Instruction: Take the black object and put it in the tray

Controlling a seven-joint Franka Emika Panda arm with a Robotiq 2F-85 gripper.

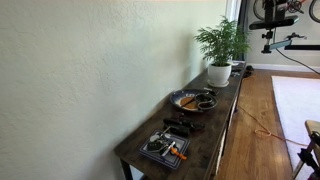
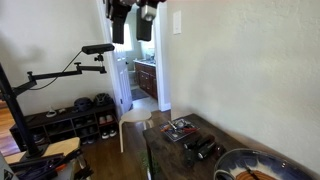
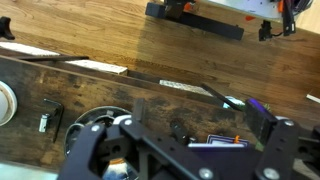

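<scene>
Table (image 1: 225, 125): long, dark, set against a pale wall.

Tray (image 1: 160, 148): at the near end of the table in an exterior view. It is dark and shallow, and it holds several small items, one with an orange part (image 1: 180, 153). The other items are too small to identify.

Black object (image 1: 177, 127): lies flat on the table just beyond the tray, outside it, between the tray and the plate (image 1: 192, 100). Both exterior views show it apart from the gripper. Whether it touches the tray rim cannot be told.

Plate: beyond the black object from the tray, round and dark-rimmed. Its contents are unclear.

Plant (image 1: 222, 45): in a white pot, farther from the tray than the plate, partway along the table.

Gripper (image 2: 131, 38): hangs high above the table, well apart from the tray and from everything on it. Its two fingers (image 2: 118, 30) stand spread with a clear gap between them and nothing held. The wrist view confirms this: the fingers are splayed wide, with the table and wood floor (image 3: 130, 35) far below.
</scene>
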